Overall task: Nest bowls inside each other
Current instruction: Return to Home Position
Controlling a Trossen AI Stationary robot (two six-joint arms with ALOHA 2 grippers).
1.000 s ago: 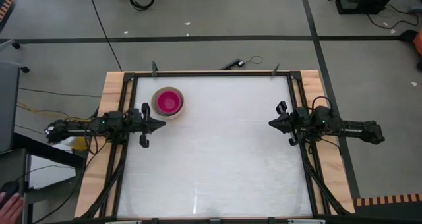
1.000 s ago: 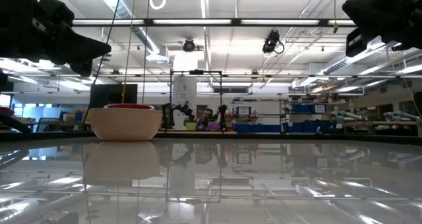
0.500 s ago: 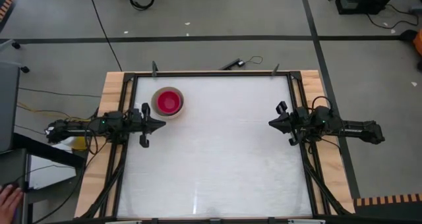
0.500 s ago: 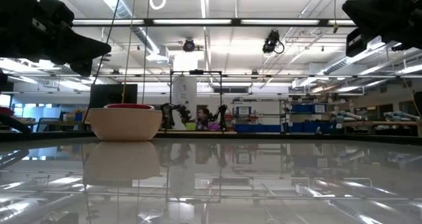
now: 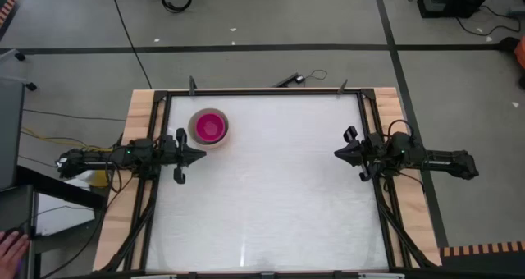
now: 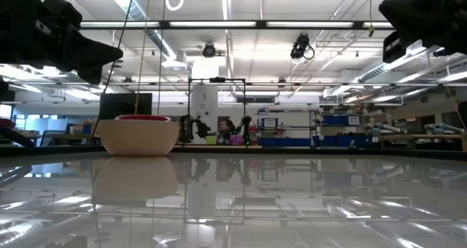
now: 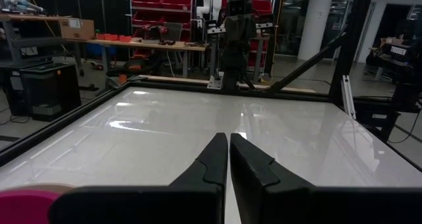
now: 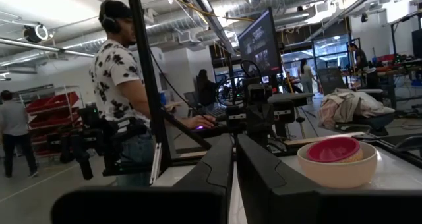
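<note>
A stack of nested bowls [image 5: 209, 128] stands by its base on the white table, far left: a beige-grey outer bowl [image 6: 139, 136] with a red-magenta bowl [image 8: 334, 149] inside it. Other bowls in the stack are hidden. My left gripper [image 5: 202, 154] hovers shut at the table's left edge, just on the near side of the stack. My right gripper [image 5: 336, 153] hovers shut at the right edge, far from the bowls. Both sets of fingers show shut in the wrist views [image 7: 229, 145] [image 8: 235, 145].
A black frame [image 5: 262, 90] runs around the white table top. The left arm [image 8: 254, 115] shows beyond the bowls in the right wrist view, and the right arm [image 7: 237, 33] across the table in the left wrist view. A person [image 8: 125, 92] stands beyond the table.
</note>
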